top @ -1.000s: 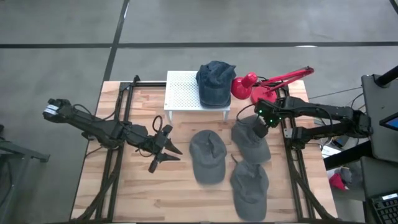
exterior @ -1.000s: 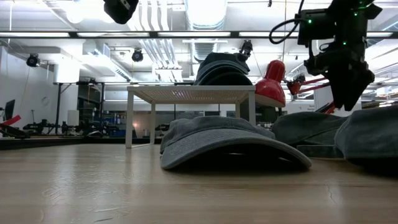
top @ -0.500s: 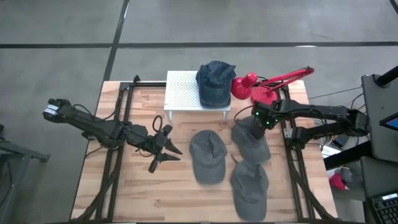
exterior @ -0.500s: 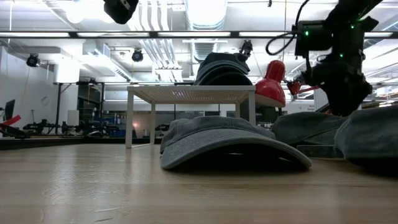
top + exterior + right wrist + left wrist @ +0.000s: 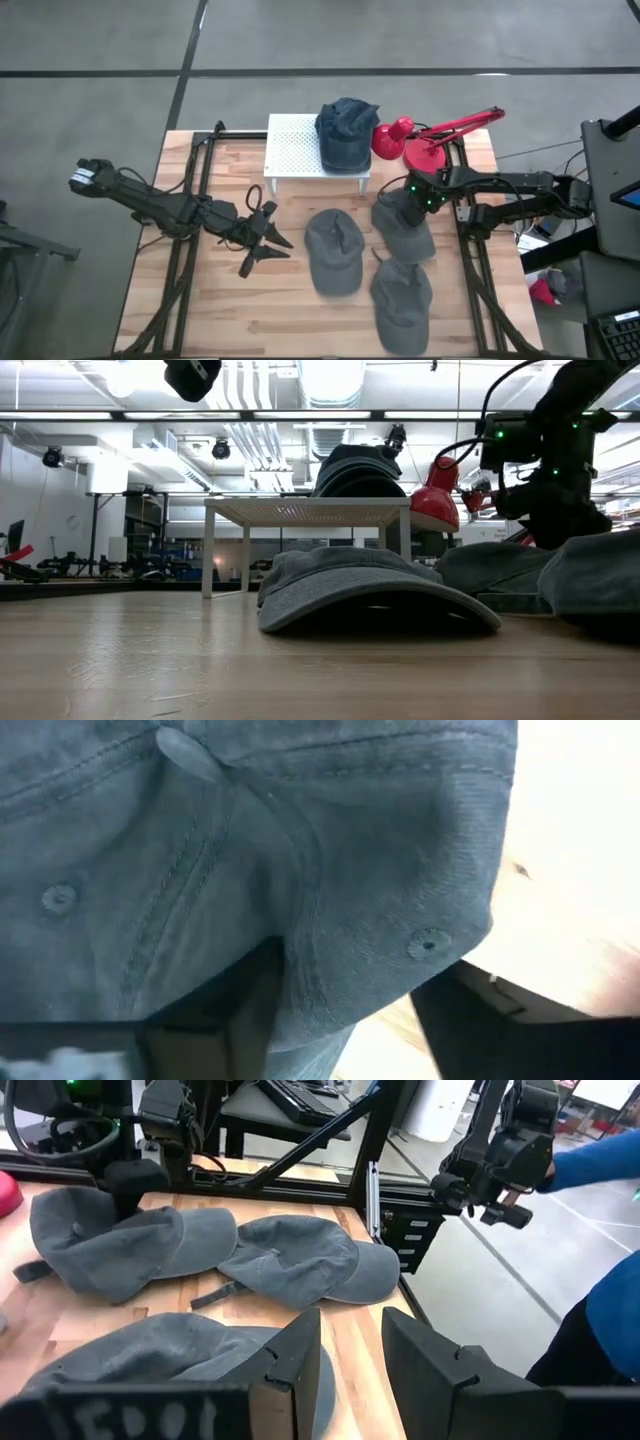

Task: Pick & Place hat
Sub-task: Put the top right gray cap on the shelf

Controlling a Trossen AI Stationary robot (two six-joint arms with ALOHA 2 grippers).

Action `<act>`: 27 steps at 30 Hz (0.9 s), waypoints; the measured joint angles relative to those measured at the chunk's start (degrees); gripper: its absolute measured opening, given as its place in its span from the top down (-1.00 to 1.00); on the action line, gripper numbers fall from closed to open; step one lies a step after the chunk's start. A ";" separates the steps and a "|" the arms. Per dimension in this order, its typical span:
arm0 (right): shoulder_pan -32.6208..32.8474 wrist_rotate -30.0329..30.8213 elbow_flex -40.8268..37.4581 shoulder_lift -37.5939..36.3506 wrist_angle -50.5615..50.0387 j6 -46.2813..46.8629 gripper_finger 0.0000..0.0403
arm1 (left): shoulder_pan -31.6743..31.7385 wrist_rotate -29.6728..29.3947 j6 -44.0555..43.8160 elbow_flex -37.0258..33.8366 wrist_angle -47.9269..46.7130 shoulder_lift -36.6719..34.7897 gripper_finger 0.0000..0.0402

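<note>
We see three soft grey cloth caps lying on the pale wooden table (image 5: 300,310), their stitched panels rumpled and their brims curved. One grey cap (image 5: 333,250) lies at centre frame in the high view, a second cap (image 5: 401,294) at lower right, and a third cap (image 5: 403,226) just above that one. The right gripper (image 5: 408,200) presses down onto the crown of this third cap; in the right wrist view its dark fingers (image 5: 255,990) straddle a raised fold of denim-like fabric (image 5: 330,920) with seams and eyelets, partly closed around the fold, though we cannot tell whether it is yet pinched.

A white perforated metal stand (image 5: 298,150) sits at upper centre and carries a darker blue cap (image 5: 346,132) on its right end. A glossy red desk lamp (image 5: 415,135) stands just beside it.

The left gripper (image 5: 262,240) hovers at centre left, fingers partly apart, holding nothing.
</note>
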 joint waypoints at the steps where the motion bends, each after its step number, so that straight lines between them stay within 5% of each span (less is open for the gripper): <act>1: 0.00 0.02 -0.20 0.00 0.14 0.00 0.08 | 0.00 0.00 -0.30 0.00 -0.01 0.00 0.44; 10: 0.01 -0.66 -0.47 -0.07 0.24 -1.27 0.89 | -0.02 0.00 -1.42 0.00 -0.01 0.00 0.44; 19: 0.00 -4.92 1.03 -3.28 0.08 -1.05 0.96 | 0.00 0.00 -1.44 0.00 -0.01 0.00 0.44; 27: 0.02 -5.87 9.97 -9.22 -6.58 -0.66 0.96 | -0.01 0.00 -1.55 0.00 0.66 0.02 0.44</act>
